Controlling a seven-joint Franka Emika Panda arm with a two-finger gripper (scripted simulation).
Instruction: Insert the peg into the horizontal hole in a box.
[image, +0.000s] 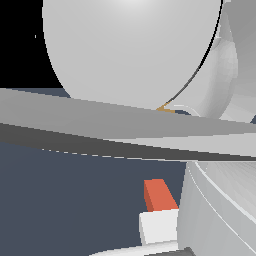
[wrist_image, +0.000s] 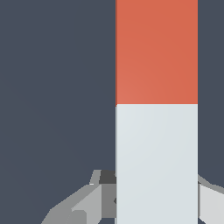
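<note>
So the peg (wrist_image: 156, 109) sits right between the jaws, white half down in the grip, orange-red half sticking out past the fingers (wrist_image: 87, 201). Fingers sit on either side of the white half and look closed on it. Behind it there's only the dark blue-grey bench (wrist_image: 52, 87). From the exterior view the arm's big grey body (image: 130, 50) blocks nearly everything; a short bit of peg (image: 160, 210) pokes out below it. Can't make out the box or the hole.
</note>
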